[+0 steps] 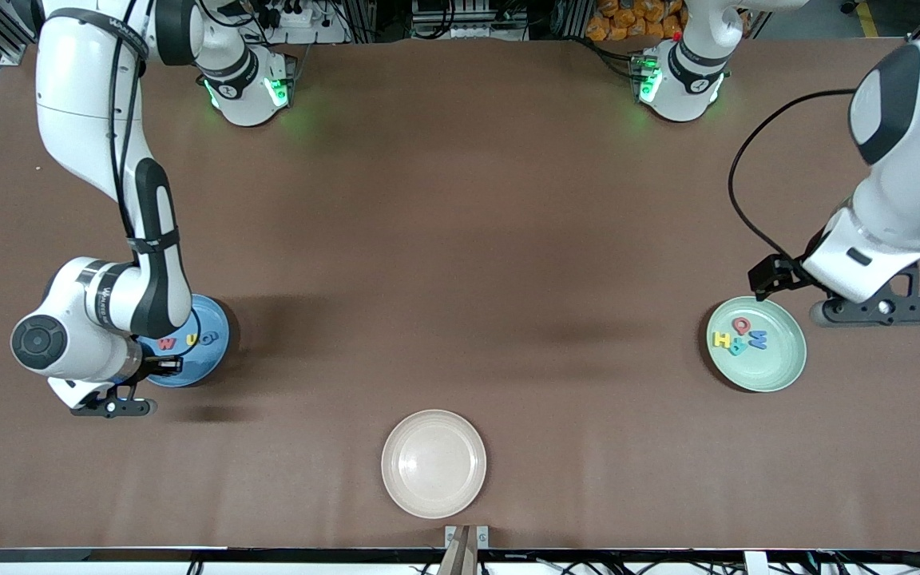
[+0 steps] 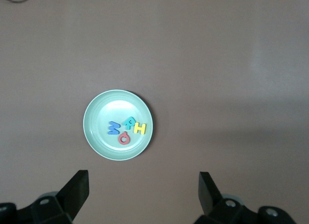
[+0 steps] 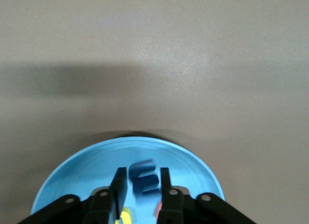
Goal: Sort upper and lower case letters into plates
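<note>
My right gripper (image 3: 141, 173) hangs low over the blue plate (image 3: 193, 166), opening to let go of a letter. A dark blue letter (image 3: 145, 180) is being released from between its fingers. A red letter (image 1: 165, 343), a yellow one (image 1: 191, 342) and a blue one (image 1: 208, 339) lie in that plate (image 1: 208, 359) at the right arm's end of the table. The mint green plate (image 1: 779, 371) at the left arm's end holds several letters (image 2: 126, 129). My left gripper (image 2: 143, 185) moves high above the table beside it, open and empty.
A cream-white plate (image 1: 434, 463) with nothing in it lies near the table's front edge, midway between the two arms. Brown cloth (image 1: 460, 263) covers the table.
</note>
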You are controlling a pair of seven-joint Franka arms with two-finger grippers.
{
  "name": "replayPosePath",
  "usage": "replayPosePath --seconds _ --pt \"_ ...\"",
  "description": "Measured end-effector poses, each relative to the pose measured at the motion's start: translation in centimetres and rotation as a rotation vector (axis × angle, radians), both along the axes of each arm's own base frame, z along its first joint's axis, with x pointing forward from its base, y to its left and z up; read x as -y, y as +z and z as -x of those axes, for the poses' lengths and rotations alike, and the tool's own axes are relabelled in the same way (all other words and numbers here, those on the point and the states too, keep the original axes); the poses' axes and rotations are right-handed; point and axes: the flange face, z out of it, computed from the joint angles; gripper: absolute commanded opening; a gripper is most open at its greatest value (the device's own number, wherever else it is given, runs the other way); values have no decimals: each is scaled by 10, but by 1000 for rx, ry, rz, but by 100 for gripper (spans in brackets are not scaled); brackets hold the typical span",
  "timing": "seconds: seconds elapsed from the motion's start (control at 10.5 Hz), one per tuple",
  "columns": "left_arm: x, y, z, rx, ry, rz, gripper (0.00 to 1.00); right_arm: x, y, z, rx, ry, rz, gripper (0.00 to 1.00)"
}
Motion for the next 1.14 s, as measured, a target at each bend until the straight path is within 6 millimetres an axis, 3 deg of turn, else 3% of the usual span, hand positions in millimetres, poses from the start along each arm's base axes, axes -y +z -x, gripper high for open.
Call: replayPosePath --seconds 0.19,0.57,0.76,1.05,1.14 --pt "2 26 13 27 -5 7 100 -7 11 -3 19 14 -6 100" --pt "-4 51 29 -15 8 0 100 -16 93 8 31 24 -85 100" --pt "-4 57 34 -37 10 -2 100 -24 122 31 36 45 -118 100" --pt "-2 57 37 -62 10 7 100 -20 153 70 40 23 -168 100" --pt "-4 57 38 -70 14 9 100 -29 169 85 52 18 -136 100"
